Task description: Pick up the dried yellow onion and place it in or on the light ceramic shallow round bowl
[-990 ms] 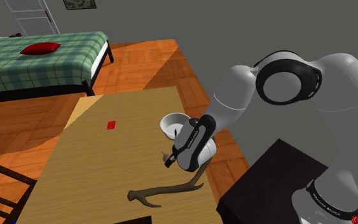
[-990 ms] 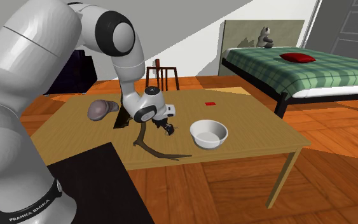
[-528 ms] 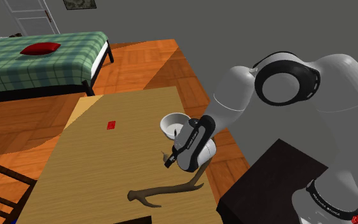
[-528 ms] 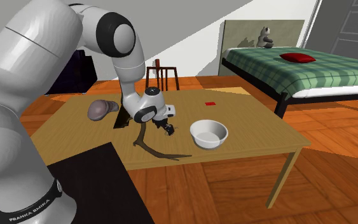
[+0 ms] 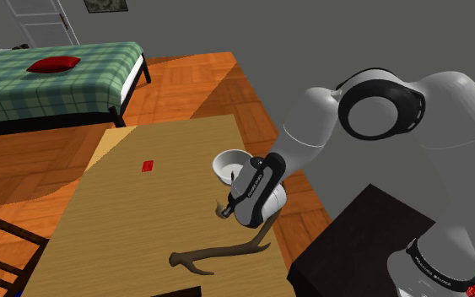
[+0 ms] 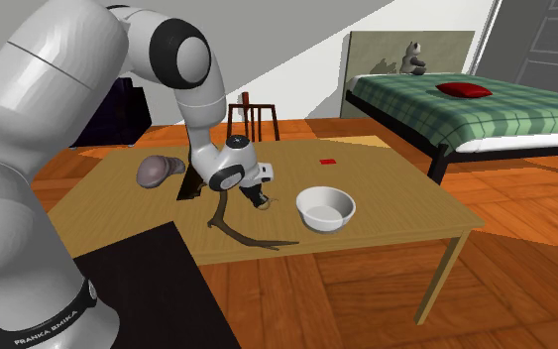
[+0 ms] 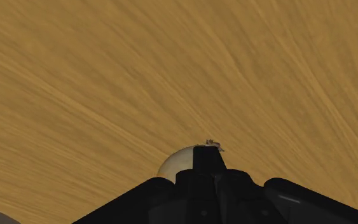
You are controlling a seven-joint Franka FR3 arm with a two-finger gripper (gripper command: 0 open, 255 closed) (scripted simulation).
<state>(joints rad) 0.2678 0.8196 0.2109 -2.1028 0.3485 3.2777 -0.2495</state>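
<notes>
The pincer (image 7: 210, 153) is clenched on the pale onion (image 7: 174, 167), low over the worktop (image 7: 139, 70). The onion's dry tuft points away from the pincer; its long axis is hidden. Near it, the white bowl (image 6: 318, 220) stands upright, its inside bare.

Matt, streak-grained wood table (image 7: 107, 76) — smooth white bowl (image 6: 324, 220), dull pale onion (image 7: 174, 167), matt black tool (image 7: 208, 153)

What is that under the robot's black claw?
A pale rounded onion with a dry tuft, seen against the wooden table. The gripper covers most of it, so its grip is hidden.
</notes>
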